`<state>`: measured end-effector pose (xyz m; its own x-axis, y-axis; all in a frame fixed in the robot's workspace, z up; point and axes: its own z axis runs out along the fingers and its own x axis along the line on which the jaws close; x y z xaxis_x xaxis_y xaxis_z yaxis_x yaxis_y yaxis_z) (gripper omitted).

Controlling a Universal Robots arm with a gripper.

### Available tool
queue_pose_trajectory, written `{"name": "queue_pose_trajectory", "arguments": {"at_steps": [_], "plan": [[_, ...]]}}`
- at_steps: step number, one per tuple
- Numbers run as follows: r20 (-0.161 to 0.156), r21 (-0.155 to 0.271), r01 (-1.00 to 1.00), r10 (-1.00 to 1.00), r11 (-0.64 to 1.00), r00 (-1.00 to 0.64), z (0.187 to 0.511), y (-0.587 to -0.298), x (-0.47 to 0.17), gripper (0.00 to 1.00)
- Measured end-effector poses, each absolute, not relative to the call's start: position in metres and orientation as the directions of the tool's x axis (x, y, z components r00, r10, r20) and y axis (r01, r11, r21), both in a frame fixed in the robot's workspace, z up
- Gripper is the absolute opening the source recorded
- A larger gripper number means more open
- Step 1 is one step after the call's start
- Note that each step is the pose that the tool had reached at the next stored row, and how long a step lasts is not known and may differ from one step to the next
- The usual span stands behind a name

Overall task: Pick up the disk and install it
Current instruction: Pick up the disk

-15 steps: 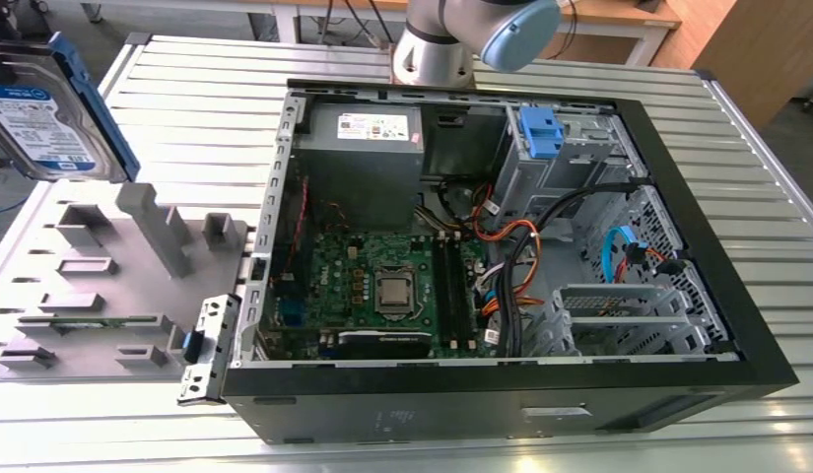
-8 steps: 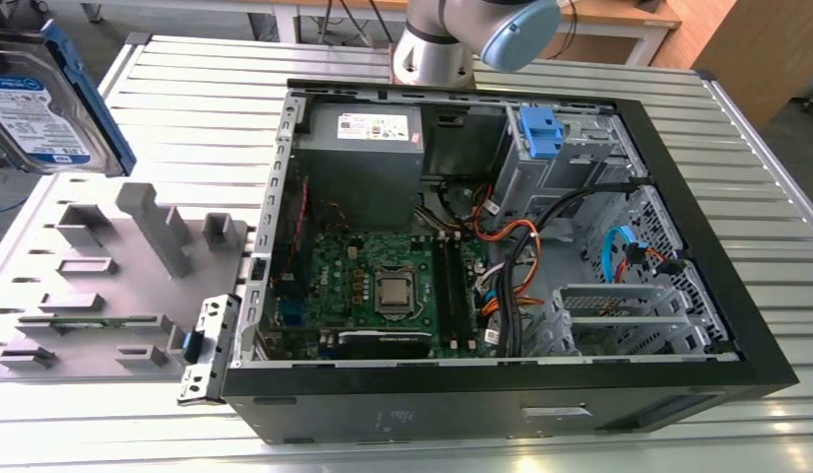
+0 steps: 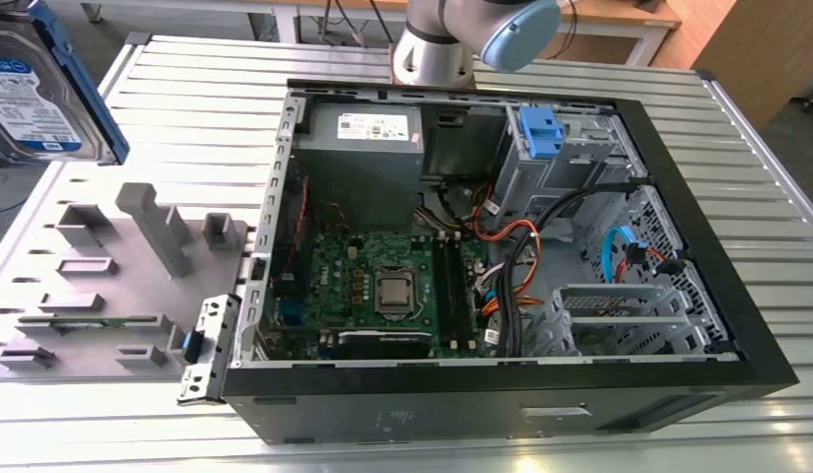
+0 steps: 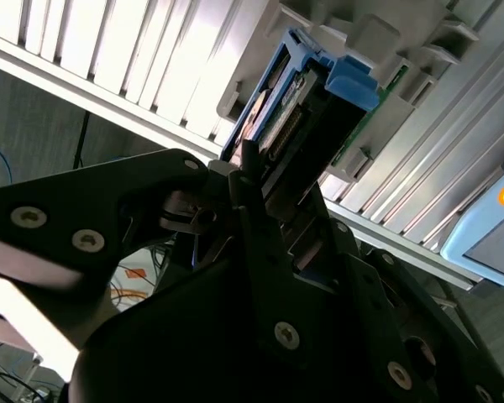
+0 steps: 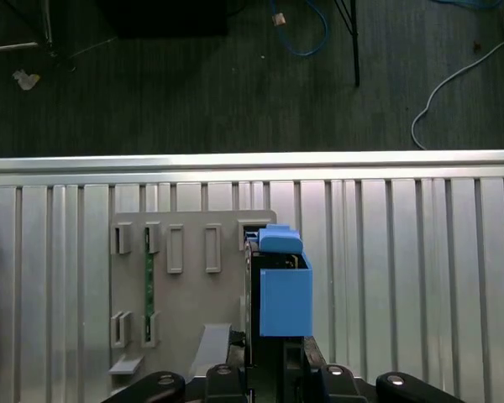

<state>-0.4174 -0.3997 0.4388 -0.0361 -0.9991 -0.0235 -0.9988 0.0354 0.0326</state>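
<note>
One open computer case (image 3: 511, 296), no drive fitted yet; one grey fixture tray (image 3: 143, 291) beside it at the exterior view's left. One disk (image 3: 38, 94) aloft above that tray, clamped in the gripper (image 5: 273, 363): pickup done, installation outstanding

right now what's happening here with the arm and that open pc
The robot arm has its end effector shut on the flat silver hard drive in its blue plastic carrier frame, holding it up in the air over the grey slotted fixture plate. The open black computer case sits beside that plate, toward the exterior view's right, on the ribbed metal table. The drive is not in the case yet.
</note>
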Motion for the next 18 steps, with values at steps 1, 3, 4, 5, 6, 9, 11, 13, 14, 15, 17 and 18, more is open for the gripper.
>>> {"name": "queue_pose_trajectory", "arguments": {"at_steps": [1, 3, 4, 5, 6, 9, 11, 13, 14, 15, 17, 18], "plan": [[-0.024, 0.033, -0.999, -0.999, 0.035, -0.036, 0.439, -0.4, -0.417, 0.35], [-0.024, 0.033, -0.999, -0.999, 0.035, -0.036, 0.439, -0.4, -0.417, 0.35], [-0.024, 0.033, -0.999, -0.999, 0.035, -0.036, 0.439, -0.4, -0.417, 0.35], [-0.024, 0.033, -0.999, -0.999, 0.035, -0.036, 0.439, -0.4, -0.417, 0.35], [-0.024, 0.033, -0.999, -0.999, 0.035, -0.036, 0.439, -0.4, -0.417, 0.35], [-0.025, 0.033, -0.999, -0.999, 0.035, -0.036, 0.439, -0.4, -0.417, 0.35], [-0.029, 0.033, -0.999, -0.999, 0.035, -0.036, 0.44, -0.4, -0.417, 0.35], [-0.032, 0.033, -0.999, -0.999, 0.035, -0.036, 0.442, -0.4, -0.417, 0.35], [-0.033, 0.033, -0.999, -0.999, 0.035, -0.036, 0.443, -0.4, -0.417, 0.35], [-0.034, 0.033, -0.999, -0.999, 0.035, -0.036, 0.445, -0.4, -0.417, 0.35], [-0.034, 0.033, -0.999, -0.999, 0.035, -0.036, 0.448, -0.4, -0.417, 0.35], [-0.035, 0.033, -0.999, -0.999, 0.035, -0.036, 0.45, -0.4, -0.417, 0.35]]}}
